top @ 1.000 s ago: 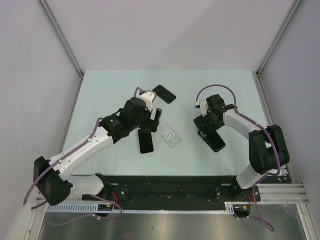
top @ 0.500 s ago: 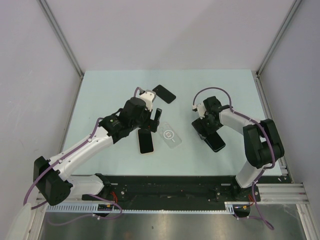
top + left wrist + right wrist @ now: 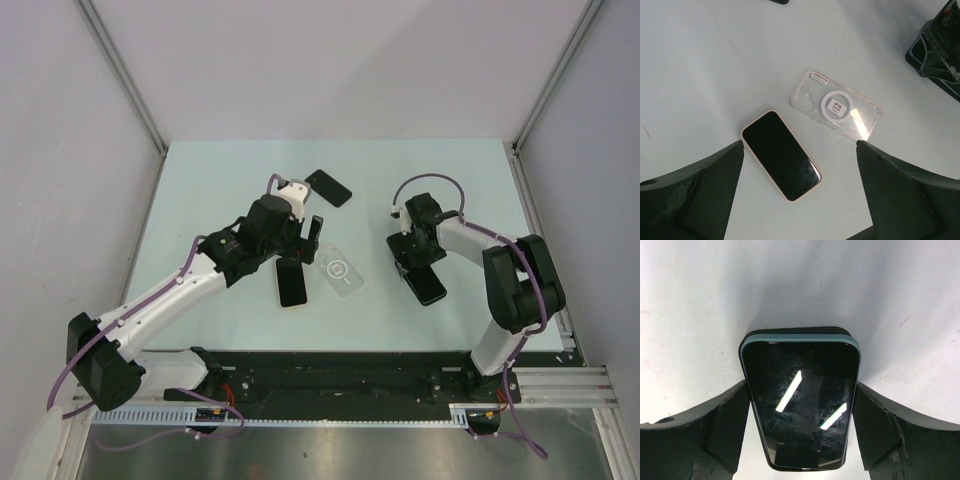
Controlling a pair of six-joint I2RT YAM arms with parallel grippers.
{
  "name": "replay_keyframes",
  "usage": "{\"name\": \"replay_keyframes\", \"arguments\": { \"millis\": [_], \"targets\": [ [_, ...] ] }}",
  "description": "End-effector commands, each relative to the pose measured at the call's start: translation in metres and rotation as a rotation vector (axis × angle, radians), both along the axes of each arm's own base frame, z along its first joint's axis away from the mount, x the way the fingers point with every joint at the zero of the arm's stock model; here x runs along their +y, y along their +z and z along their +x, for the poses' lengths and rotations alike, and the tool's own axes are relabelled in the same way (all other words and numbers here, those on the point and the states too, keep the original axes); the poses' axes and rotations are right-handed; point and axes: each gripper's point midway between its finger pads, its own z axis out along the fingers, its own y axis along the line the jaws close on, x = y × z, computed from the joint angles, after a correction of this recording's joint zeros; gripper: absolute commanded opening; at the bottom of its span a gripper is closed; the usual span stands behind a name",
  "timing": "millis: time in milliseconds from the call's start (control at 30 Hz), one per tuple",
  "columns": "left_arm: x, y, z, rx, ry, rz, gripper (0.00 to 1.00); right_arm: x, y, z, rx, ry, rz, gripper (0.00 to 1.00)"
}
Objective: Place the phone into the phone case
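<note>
Scene: two robot arms are reaching out over a pale green table [image 3: 220,180], each one poised above a different handset.
Cream-rimmed phone [image 3: 781,155]: is lying flat with its dark screen up, left of the table's centre, with nothing touching it.
Clear case [image 3: 836,106]: is lying flat just beside the cream-rimmed phone's far end, to its right, with a thin strip of table between them. A white ring and a small label are showing on it.
Left gripper [image 3: 302,242]: is hovering above that pair with its jaws spread wide and nothing between them. In the wrist view its two dark fingers are framing the phone and case from the lower corners.
Teal-rimmed phone [image 3: 801,400]: is lying screen up on the right half of the table, with two streaks of light glinting on its glass.
Right gripper [image 3: 415,262]: is sitting low over the teal-rimmed phone, its fingers [image 3: 715,425] straddling the long edges and appearing to press on both sides.
Black phone [image 3: 328,187]: is lying at an angle farther back, beyond the left gripper and well apart from the other handsets.
</note>
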Motion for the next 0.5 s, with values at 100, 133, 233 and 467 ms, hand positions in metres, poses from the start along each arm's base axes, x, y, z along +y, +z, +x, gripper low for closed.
{"name": "replay_keyframes", "arguments": {
  "millis": [100,133,233,467],
  "targets": [
    [-0.003,0.001,0.002,0.008,0.04,-0.04,0.97,0.028,-0.009,0.01,0.014,-0.357,0.129,0.7],
    [-0.004,-0.001,0.001,0.018,0.04,-0.044,0.97,0.031,-0.01,0.01,0.015,-0.396,0.136,0.7],
    [-0.01,-0.002,0.001,0.042,0.048,-0.073,0.95,0.047,-0.009,0.011,0.008,-0.468,0.178,0.75],
    [-0.046,0.005,-0.007,0.154,-0.033,-0.194,0.9,0.037,0.003,0.009,-0.006,-0.532,0.163,0.95]
  ]
}}
